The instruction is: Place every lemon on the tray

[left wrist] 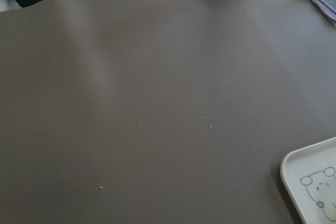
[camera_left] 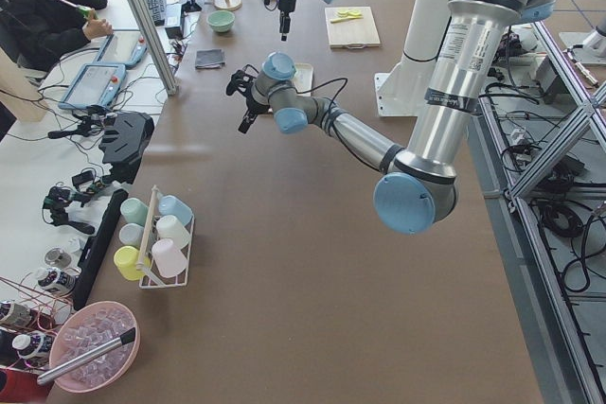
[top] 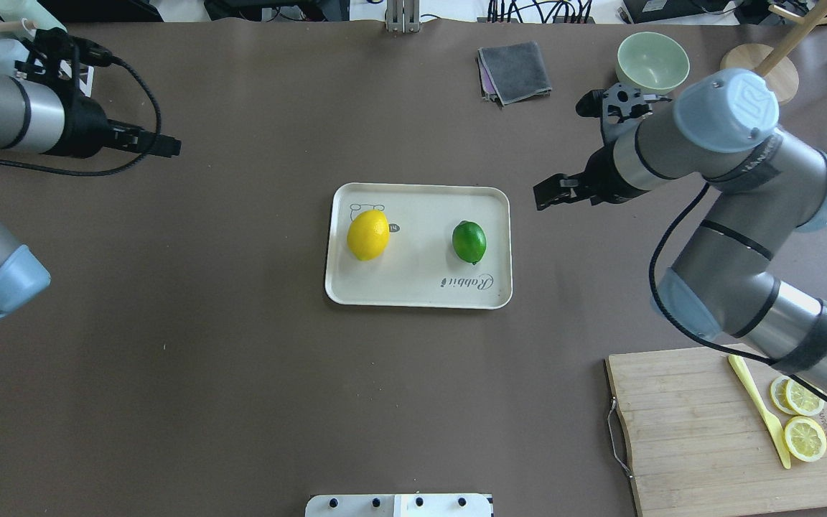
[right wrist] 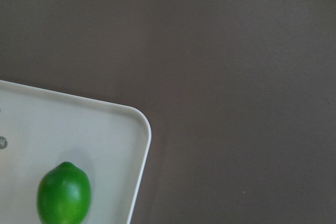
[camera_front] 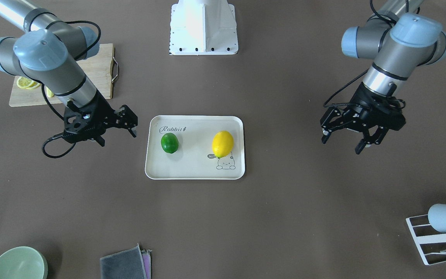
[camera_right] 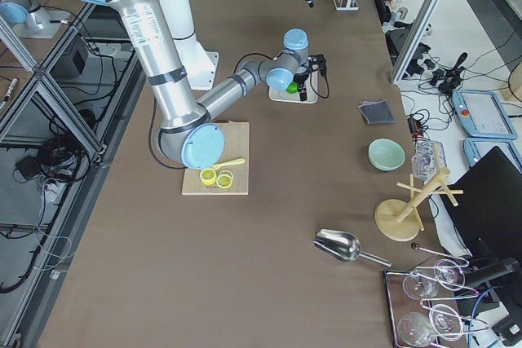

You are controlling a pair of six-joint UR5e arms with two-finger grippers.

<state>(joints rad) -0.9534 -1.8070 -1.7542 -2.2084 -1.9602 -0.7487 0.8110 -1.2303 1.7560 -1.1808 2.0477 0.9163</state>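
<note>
Cream-beige tray (camera_front: pixel 192 164) is found at mid-table, one long side toward the robot base. Both lemons are seen lying on it, well apart from each other. The yellow lemon (camera_front: pixel 222 144) is set partly over the printed bunny, and the green lemon (camera_front: pixel 169 143) just under the "Rabbit" script. Neither fruit is touched by anything but the tray.

Left claw (camera_front: pixel 343 141) is held over bare table on the yellow lemon's side, well clear of the tray — fingers spread wide, nothing gripped. Right claw (camera_front: pixel 117 136) is held near the tray's edge on the green lemon's side, not in contact with it. Its fingers are likewise parted and nothing is held between them.

Wooden cutting board (camera_front: pixel 101 73) is noted behind the right arm, with lemon slices (camera_front: pixel 27 82) on it. Pale green bowl (camera_front: pixel 16 265) and folded grey cloth (camera_front: pixel 124 265) are placed at the table's edge on the operators' side.
</note>
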